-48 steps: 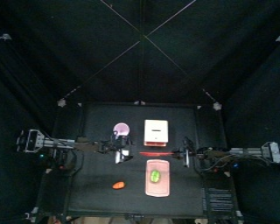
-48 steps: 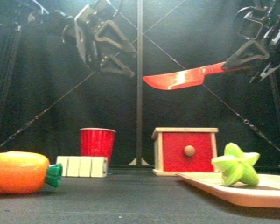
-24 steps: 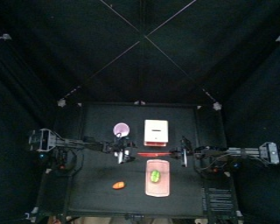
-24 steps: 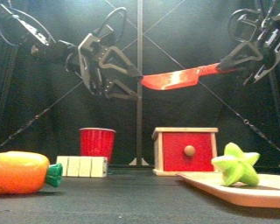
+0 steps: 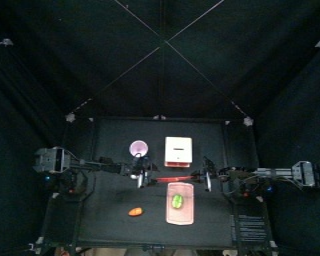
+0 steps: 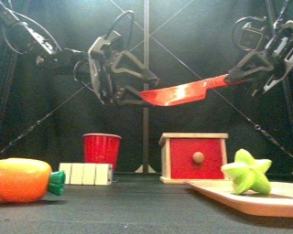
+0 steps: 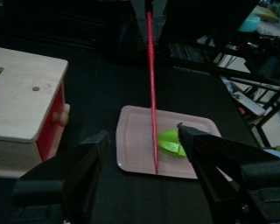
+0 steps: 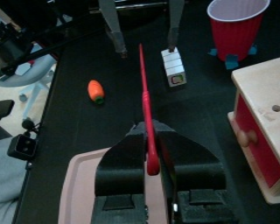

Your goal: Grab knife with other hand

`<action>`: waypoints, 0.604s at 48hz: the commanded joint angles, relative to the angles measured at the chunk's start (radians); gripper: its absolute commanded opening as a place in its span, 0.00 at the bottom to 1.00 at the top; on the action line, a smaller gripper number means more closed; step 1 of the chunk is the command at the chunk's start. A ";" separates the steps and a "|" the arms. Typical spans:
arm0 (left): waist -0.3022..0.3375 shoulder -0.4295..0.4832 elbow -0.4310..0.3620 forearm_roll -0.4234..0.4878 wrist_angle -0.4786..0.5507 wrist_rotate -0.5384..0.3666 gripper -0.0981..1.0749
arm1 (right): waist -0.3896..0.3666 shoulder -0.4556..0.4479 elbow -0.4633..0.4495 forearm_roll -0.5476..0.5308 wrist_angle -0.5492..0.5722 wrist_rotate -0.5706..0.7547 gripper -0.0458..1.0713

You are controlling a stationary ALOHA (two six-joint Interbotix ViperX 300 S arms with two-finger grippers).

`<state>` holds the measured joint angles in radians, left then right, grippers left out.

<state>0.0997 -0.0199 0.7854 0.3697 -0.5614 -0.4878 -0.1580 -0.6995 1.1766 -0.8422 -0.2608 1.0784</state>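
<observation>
The knife (image 6: 186,90), a thin red strip, hangs level above the table between the two arms. My right gripper (image 6: 249,73) is shut on its handle end; the right wrist view shows the jaws (image 8: 150,144) clamped on the strip (image 8: 143,96). My left gripper (image 6: 132,85) is open, and the knife's tip lies between its spread jaws without visible contact. In the left wrist view the knife (image 7: 152,87) runs as a thin red line down between the open jaws (image 7: 150,156). In the top view the knife (image 5: 174,176) spans from left gripper (image 5: 139,177) to right gripper (image 5: 204,178).
Below the knife lies a pink tray (image 5: 180,212) with a green star (image 6: 247,172). A red-fronted wooden box (image 6: 193,157), a red cup (image 6: 102,148), a white block (image 6: 85,174) and a carrot (image 6: 21,180) stand on the table. The red cup sits behind.
My left gripper has moved right toward the knife. The right gripper has carried the knife left, so its tip now lies between the left jaws.
</observation>
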 commanded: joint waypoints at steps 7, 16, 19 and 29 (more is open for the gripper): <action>-0.014 0.006 -0.009 -0.003 -0.014 0.000 0.89 | -0.003 -0.006 -0.017 0.000 -0.009 -0.003 0.32; -0.014 0.025 -0.020 -0.003 -0.015 0.000 0.88 | -0.008 -0.006 -0.018 -0.003 -0.009 -0.003 0.32; -0.014 0.028 -0.023 -0.005 -0.017 0.000 0.88 | -0.008 -0.006 -0.017 -0.002 -0.009 -0.003 0.32; -0.012 0.040 -0.031 -0.005 -0.018 0.002 0.80 | -0.009 -0.006 -0.017 -0.003 -0.009 -0.003 0.32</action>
<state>0.0859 0.0230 0.7793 0.3697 -0.5691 -0.4878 -0.1626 -0.7026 1.1781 -0.8452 -0.2623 1.0784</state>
